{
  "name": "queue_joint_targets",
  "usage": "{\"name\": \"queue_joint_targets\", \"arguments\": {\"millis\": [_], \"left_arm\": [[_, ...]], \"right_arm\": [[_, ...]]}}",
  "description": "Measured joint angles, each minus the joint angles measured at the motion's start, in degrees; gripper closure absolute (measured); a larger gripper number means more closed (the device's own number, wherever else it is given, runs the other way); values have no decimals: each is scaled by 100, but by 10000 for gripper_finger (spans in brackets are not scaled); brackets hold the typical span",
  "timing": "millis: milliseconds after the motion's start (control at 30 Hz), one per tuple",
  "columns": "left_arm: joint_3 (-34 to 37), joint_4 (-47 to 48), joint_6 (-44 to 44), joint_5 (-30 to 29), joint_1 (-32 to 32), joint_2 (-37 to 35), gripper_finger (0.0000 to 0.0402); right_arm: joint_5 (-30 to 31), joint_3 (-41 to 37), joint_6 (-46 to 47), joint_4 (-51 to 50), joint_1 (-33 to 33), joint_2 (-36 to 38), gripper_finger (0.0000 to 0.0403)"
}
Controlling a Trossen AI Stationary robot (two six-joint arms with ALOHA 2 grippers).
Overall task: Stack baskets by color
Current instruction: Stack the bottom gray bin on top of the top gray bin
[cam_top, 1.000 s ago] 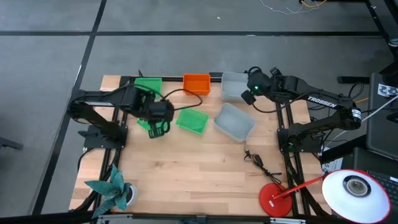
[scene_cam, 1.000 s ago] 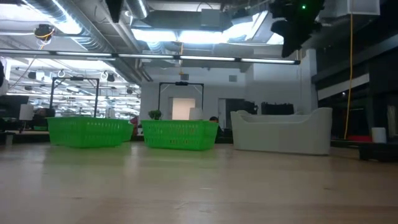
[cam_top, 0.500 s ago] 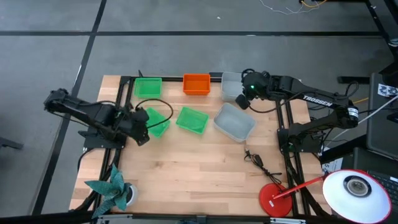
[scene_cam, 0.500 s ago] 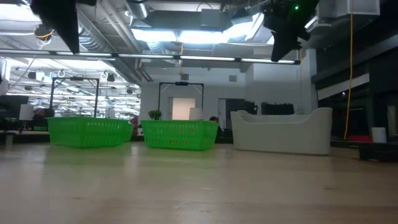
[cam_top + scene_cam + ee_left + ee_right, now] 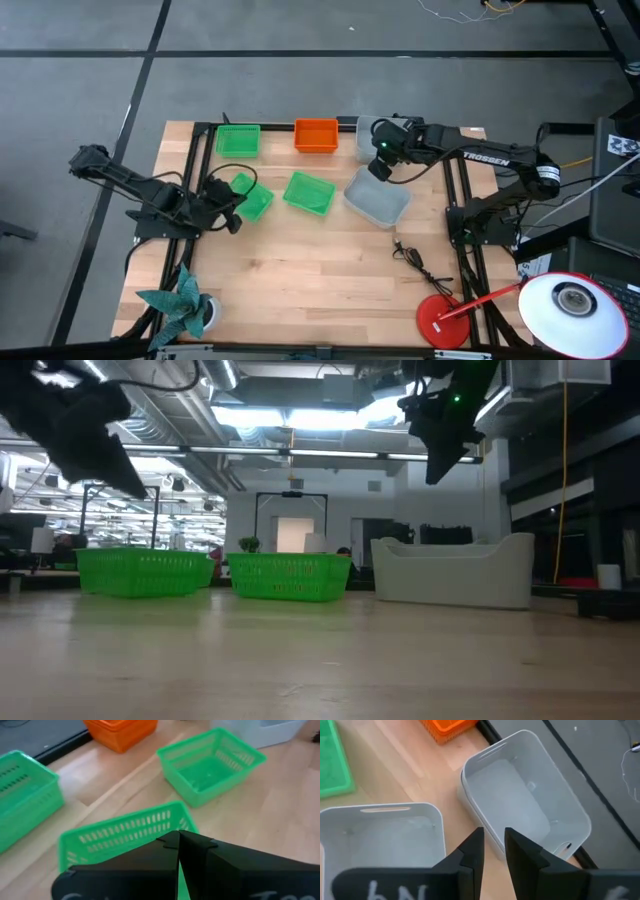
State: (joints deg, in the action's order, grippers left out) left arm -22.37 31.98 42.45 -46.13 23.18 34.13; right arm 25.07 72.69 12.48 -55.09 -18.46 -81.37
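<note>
Three green baskets stand bottom-down on the table: one at the far left [image 5: 238, 140], one tilted askew [image 5: 250, 196], one mid-table [image 5: 309, 192]. An orange basket [image 5: 316, 134] stands at the far edge. One pale grey basket [image 5: 520, 800] stands at the far right and another [image 5: 377, 196] nearer. My left gripper [image 5: 178, 840] is shut and hangs above the near left side of the askew green basket [image 5: 125, 830]. My right gripper [image 5: 492, 847] is open a little, holds nothing, and hovers high between the two grey baskets.
A teal-leaved plant in a white pot sits at the near left corner. A red round lamp base [image 5: 440, 320] and its white head [image 5: 570, 305] are at the near right, with a black cable [image 5: 415, 260] beside them. Bare wood lies along the near half.
My left gripper has drawn back from over the askew green basket toward the table's left edge, sinking and rolling as it went, still shut. My right gripper has shifted a little toward the table's left and down, over the grey baskets.
</note>
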Motion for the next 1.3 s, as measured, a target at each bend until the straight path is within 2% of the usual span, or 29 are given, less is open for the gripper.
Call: {"name": "queue_joint_targets", "arguments": {"millis": [167,300,433,533,633,767,900,1000,1167,1300], "left_arm": [[716,-1194,-841,104,-1,-388,402],[1211,-2213,-1673,451,-124,-680,402],[1578,-3171,-2577,1214,-527,-984,401],[1746,-3677,-3153,2005,-988,-1184,402],[1794,-3810,-3454,2724,-1521,-1302,402],[1878,-3789,-3540,3355,-2155,-1375,402],[2052,-3986,-3560,4143,-2450,-1394,402],[2190,-4367,-3558,4192,-2450,-1403,402],[2190,-4419,-3560,4146,-2290,-1567,402],[2190,-4406,-3929,4483,-2001,-1747,402]], "right_arm": [[-224,0,50,5,0,-14,324],[-229,0,51,6,0,-14,324],[-229,0,70,4,0,-14,324],[-236,0,73,5,0,-14,324],[-247,0,98,4,0,-14,324],[-272,0,233,2,0,-14,324],[-274,0,235,-9,0,-14,324],[-279,0,242,-82,0,-14,325],[-285,0,257,-262,0,-14,324],[-283,0,401,-363,0,-14,324]]}}
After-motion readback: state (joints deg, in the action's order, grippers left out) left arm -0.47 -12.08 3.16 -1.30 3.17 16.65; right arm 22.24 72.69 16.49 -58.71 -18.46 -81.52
